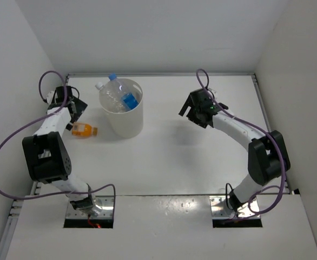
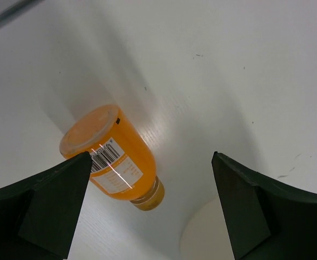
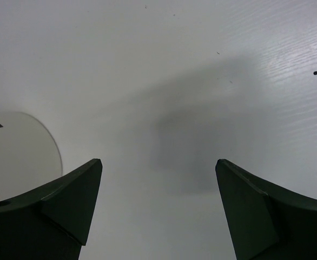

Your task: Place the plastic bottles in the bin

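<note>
Left wrist view showed the orange bottle (image 2: pixel 112 157) lying on its side near the bin (image 1: pixel 123 122), under the left gripper (image 2: pixel 150 160), fingers spread. It looked light, stiff and slick, so a hold across the labelled middle seemed best. The right gripper (image 3: pixel 158 162) gaped empty.

**Left arm** (image 1: pixel 53 125), left of the bin (image 1: pixel 130 122): white tubular links are joined by black boxy joint housings. A purple cable (image 1: pixel 10 137) is run in a wide loop from base to wrist. The base is bolted to a bare metal plate (image 1: pixel 107 205), with a red wire (image 1: pixel 94 223) below it.

**Right arm** (image 1: pixel 235 127), right of the bin: built with the same white links and black housings. A purple cable (image 1: pixel 198 78) is arched at the wrist, where a small green light (image 1: pixel 209 107) is seen.

**Left fingers** (image 2: pixel 45 208) and **right fingers** (image 3: pixel 45 211): dark, matte and wedge-shaped.
</note>
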{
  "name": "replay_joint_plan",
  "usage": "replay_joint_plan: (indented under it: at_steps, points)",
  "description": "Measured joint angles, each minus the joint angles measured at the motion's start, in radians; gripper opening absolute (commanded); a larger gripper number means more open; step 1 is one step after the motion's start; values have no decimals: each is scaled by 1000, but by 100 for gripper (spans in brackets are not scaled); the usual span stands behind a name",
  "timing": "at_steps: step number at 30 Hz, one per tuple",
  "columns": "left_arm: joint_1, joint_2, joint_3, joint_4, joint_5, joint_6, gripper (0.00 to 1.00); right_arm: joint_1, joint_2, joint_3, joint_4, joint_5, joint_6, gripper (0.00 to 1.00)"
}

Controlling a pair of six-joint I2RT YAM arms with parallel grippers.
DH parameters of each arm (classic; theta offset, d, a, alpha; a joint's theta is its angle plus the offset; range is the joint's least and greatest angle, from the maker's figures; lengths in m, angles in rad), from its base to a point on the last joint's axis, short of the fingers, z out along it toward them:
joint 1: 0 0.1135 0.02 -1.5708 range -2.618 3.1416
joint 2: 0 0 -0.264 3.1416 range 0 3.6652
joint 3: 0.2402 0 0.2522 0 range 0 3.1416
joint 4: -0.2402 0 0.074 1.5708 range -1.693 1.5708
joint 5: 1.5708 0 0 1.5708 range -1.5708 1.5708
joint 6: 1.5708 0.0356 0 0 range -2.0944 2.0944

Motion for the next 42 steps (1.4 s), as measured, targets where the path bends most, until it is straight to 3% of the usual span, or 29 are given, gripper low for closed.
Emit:
replay_joint_plan:
  at_steps: [18, 23, 26, 28, 29, 32, 37, 42]
  points:
    - [0, 117, -24, -33, 13, -14, 98, -47, 7, -3, 4, -67, 11, 87]
    - [0, 139, -24, -38, 28, -17, 79, -58, 33, -3, 0, -82, 11, 87]
    - [2, 140, -24, -32, 41, -15, 73, -64, 50, -3, -1, -90, 16, 87]
    - [6, 140, -28, -18, 54, -12, 64, -69, 57, -3, -6, -96, 19, 87]
    - [11, 140, -35, -6, 63, -12, 53, -71, 58, -3, -9, -101, 22, 87]
    - [27, 140, -53, 15, 82, -9, 39, -77, 58, -3, -11, -114, 30, 87]
    - [67, 135, -56, 14, 98, -10, 34, -84, 58, -3, -13, -130, 38, 87]
    - [98, 132, 82, -10, 98, -17, 29, -85, 58, -3, -12, -139, 41, 87]
